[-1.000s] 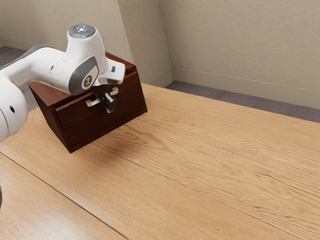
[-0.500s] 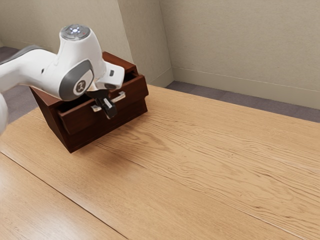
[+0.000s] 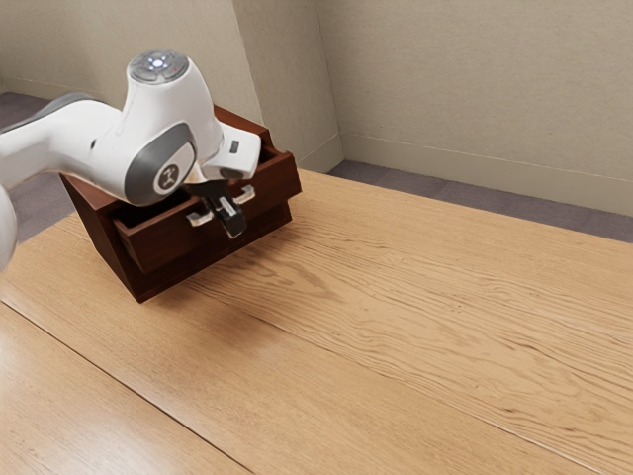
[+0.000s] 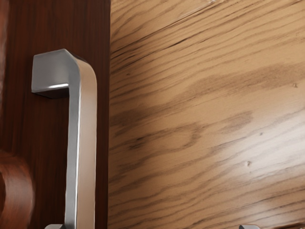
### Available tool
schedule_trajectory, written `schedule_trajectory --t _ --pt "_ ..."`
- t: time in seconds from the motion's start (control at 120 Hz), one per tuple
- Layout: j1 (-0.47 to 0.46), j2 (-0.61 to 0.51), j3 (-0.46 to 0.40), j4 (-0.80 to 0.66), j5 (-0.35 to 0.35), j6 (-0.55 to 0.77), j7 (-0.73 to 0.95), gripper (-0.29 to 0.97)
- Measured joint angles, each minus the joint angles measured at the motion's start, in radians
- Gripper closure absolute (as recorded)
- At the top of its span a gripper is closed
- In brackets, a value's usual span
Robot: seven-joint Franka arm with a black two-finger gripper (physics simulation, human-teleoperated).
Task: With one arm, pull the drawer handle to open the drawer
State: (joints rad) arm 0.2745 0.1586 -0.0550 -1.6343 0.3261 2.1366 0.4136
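Observation:
A dark red-brown wooden cabinet [image 3: 99, 203] stands at the exterior view's left on the table. Its drawer [image 3: 267, 183] sticks out of the cabinet front by a short way. A pale metal bar handle [image 3: 240, 195] runs across the drawer front. My black gripper [image 3: 227, 210] is at the middle of that handle, fingers wide apart, one behind the bar. In the wrist view the silver handle [image 4: 81, 143] lies close against the dark drawer front [image 4: 28, 124], with the table's wood beyond it.
The light oak table [image 3: 396, 327] stretches wide toward the exterior view's right and front. A beige wall [image 3: 475, 79] with a corner pillar [image 3: 282, 69] rises behind the cabinet. My white arm [image 3: 89, 148] passes over the cabinet top.
The drawer has slid out of the cabinet toward the exterior view's right, and my gripper has moved with it while pulling the handle with one finger.

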Motion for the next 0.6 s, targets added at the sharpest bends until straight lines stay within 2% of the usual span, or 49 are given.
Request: schedule_trajectory --t 0.258,0.325,0.6 --pt "0.001 0.0 -0.019 -0.019 -0.005 0.002 -0.008 0.2" --pt "-0.001 -0.002 -0.027 -0.032 -0.003 0.003 -0.012 0.15" --pt "0.0 -0.029 -0.064 -0.078 0.0 0.004 -0.024 0.18"
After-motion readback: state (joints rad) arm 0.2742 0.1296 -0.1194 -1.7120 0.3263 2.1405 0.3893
